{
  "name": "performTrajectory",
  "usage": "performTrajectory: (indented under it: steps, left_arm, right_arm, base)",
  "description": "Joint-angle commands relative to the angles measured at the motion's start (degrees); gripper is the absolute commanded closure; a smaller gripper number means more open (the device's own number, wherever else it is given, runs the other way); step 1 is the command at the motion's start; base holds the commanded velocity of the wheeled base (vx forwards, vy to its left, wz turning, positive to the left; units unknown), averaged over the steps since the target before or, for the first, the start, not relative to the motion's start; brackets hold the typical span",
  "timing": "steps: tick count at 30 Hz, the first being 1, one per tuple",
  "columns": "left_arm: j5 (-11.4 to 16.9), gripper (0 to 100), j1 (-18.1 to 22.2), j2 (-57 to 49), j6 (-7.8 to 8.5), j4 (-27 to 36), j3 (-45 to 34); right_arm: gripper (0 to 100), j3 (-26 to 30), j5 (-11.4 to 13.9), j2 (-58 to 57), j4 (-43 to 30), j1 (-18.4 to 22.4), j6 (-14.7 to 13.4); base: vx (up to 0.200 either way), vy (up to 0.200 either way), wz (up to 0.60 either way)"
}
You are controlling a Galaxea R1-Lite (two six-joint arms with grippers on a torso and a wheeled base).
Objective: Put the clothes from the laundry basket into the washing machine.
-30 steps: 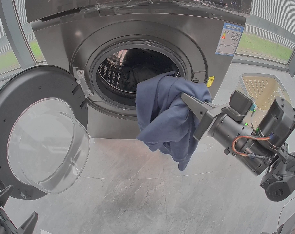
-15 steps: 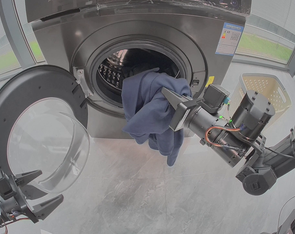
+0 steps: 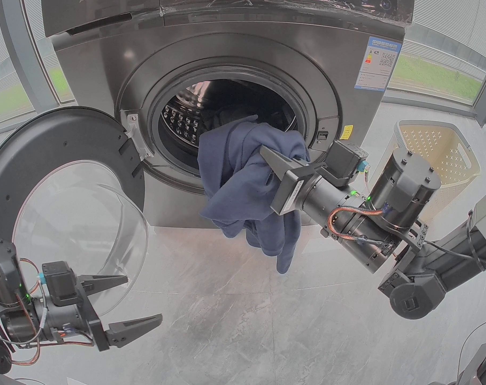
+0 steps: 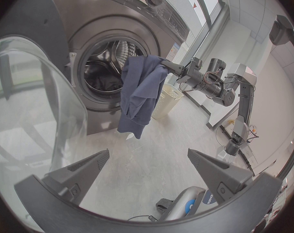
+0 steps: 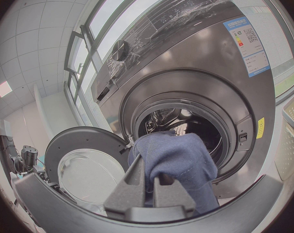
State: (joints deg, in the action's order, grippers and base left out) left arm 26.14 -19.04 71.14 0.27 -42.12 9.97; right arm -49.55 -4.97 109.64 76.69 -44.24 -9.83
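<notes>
The washing machine point(image 3: 227, 54) stood at the far side of the room with its round door point(image 3: 55, 151) swung wide to the left, the glass bowl of the door facing out into the room. Through the drum opening point(image 3: 221, 108) I could see some dark clothes point(image 4: 103, 80) lying low inside the drum.

The right gripper point(image 3: 265, 155) reached in from the right at about the height of the opening's lower half, and its fingers were clamped on a bunched fold of a dark blue garment point(image 3: 243, 183). The garment was in the air just in front of the opening, outside the drum. Its top fold sat level with the mouth and the rest hung down loose across the machine's front panel, with one long tail dangling above the floor point(image 3: 227, 316). From where I stood I could not tell whether the cloth touched the rim of the opening.

The left gripper point(image 3: 143, 299) was low at the near left, in front of the open door. Its two fingers were spread wide apart with nothing between them, pointing to the right across the bare floor, and it was well apart from the garment.

A pale, perforated laundry basket point(image 3: 441, 145) stood on the floor to the right of the machine, beyond the right arm.
</notes>
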Motion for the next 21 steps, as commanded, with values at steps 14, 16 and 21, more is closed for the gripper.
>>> performTrajectory:
  steps: [14, 16, 21]
  left_arm:
    - [0.49, 0, -5.48, 23.6, -0.8, -10.44, 9.8]
    - [0.49, 0, -5.39, 25.45, -0.8, -10.79, 11.12]
    - [0.14, 0, -5.48, 29.84, -2.38, -14.75, 13.85]
  right_arm:
    - [100, -4.76, 0.84, 0.31, -0.23, -0.94, 0.07]
    - [100, -4.94, 1.02, 0.4, 0.04, -1.02, -0.02]
    - [100, -4.32, 0.84, 0.31, 0.13, -1.38, -0.11]
  base:
    - [0.0, 0.0, 0.0]
    - [0.0, 0.0, 0.0]
    - [0.0, 0.0, 0.0]
